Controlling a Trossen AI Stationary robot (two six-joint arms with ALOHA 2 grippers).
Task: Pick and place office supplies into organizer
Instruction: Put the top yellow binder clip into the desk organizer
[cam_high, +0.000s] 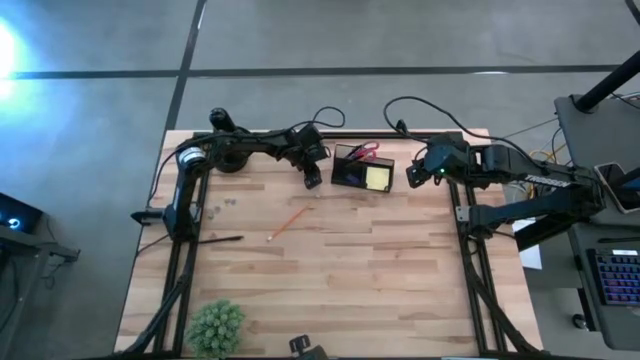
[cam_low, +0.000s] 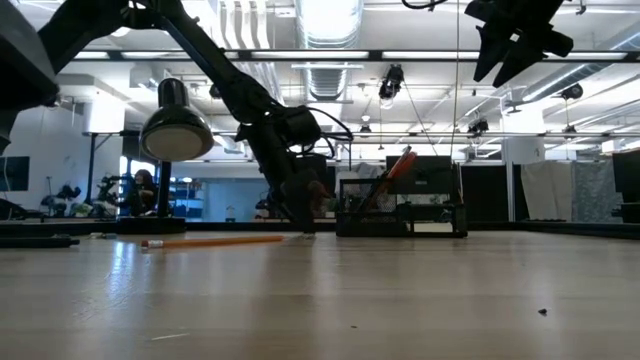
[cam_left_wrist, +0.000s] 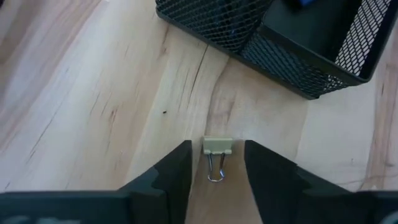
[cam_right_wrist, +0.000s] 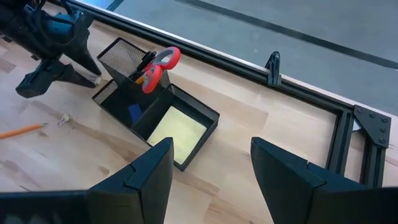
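The black mesh organizer (cam_high: 352, 172) stands near the table's far edge, holding red-handled scissors (cam_right_wrist: 158, 65) upright in one compartment and a yellow sticky-note pad (cam_right_wrist: 177, 132) flat in another. My left gripper (cam_left_wrist: 217, 163) is down at the table just left of the organizer, open. Its fingers stand on either side of a small pale binder clip (cam_left_wrist: 217, 149) lying on the wood, with a gap on each side. My right gripper (cam_right_wrist: 211, 168) hovers open, raised above the table to the organizer's right (cam_high: 413, 176). An orange pencil (cam_high: 290, 221) and a black pen (cam_high: 221, 240) lie on the table.
A green plant (cam_high: 215, 326) sits at the near left corner. Tiny loose pieces (cam_high: 218, 207) lie near the left arm's base. A black desk lamp is at the far left. A black frame (cam_right_wrist: 339, 134) borders the table.
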